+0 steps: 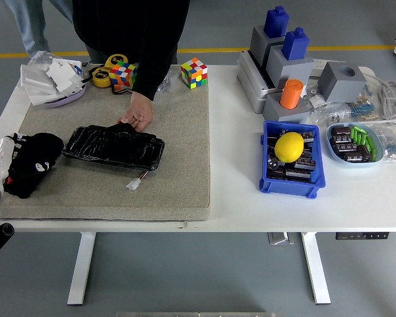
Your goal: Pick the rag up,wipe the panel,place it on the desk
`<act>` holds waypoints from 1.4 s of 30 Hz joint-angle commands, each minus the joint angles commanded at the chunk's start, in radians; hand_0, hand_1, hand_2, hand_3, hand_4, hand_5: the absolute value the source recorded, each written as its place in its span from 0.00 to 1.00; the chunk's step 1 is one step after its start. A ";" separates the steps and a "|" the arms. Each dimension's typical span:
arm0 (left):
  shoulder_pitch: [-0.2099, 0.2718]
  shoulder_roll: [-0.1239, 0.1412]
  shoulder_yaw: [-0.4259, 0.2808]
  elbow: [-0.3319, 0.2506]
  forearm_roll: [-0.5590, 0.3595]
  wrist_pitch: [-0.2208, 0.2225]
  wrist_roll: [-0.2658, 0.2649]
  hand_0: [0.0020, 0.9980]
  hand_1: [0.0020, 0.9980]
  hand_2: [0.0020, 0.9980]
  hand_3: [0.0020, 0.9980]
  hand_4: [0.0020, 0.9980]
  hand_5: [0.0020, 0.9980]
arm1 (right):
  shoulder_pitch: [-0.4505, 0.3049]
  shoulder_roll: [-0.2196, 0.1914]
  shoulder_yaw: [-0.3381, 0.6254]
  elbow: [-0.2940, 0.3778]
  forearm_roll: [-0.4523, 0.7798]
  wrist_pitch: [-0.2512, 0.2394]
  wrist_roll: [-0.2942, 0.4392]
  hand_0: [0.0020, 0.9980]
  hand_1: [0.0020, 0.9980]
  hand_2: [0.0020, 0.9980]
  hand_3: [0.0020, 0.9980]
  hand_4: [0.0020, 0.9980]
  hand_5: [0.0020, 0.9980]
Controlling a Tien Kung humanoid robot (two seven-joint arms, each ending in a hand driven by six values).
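Black rag (34,158) lies at the mat's (178,165) left edge under the left hand (6,162), grip state indeterminate; a loose hold risks dropping it short of the panel (113,146), which a person's hand (137,113) steadies.

Glossy black panel (113,146), ridged and catching the light, sits on a rough, matt beige felt mat (178,165). Left of the panel, a soft black cloth rag (33,162), dull finish. Right of the mat, bare smooth white table (237,152), then a shiny blue plastic bin (292,185) holding a smooth yellow lemon (290,146).
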 joint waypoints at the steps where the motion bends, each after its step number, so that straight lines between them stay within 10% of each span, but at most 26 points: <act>1: 0.000 -0.002 0.000 0.001 -0.002 0.000 0.003 0.48 0.61 0.73 0.71 1.00 0.28 | 0.000 -0.001 0.000 0.000 0.001 0.000 0.000 0.73 0.66 0.68 0.62 1.00 0.58; 17: -0.002 -0.007 0.008 -0.016 -0.038 0.019 -0.015 0.35 0.42 0.47 0.61 0.92 0.20 | 0.003 -0.003 -0.008 -0.001 0.001 0.000 -0.002 0.73 0.66 0.68 0.62 1.00 0.59; 42: 0.001 -0.014 0.008 -0.019 -0.022 0.043 0.000 0.26 0.26 0.42 0.58 0.77 0.02 | -0.002 -0.007 -0.004 0.001 -0.005 -0.002 -0.003 0.73 0.66 0.68 0.62 1.00 0.58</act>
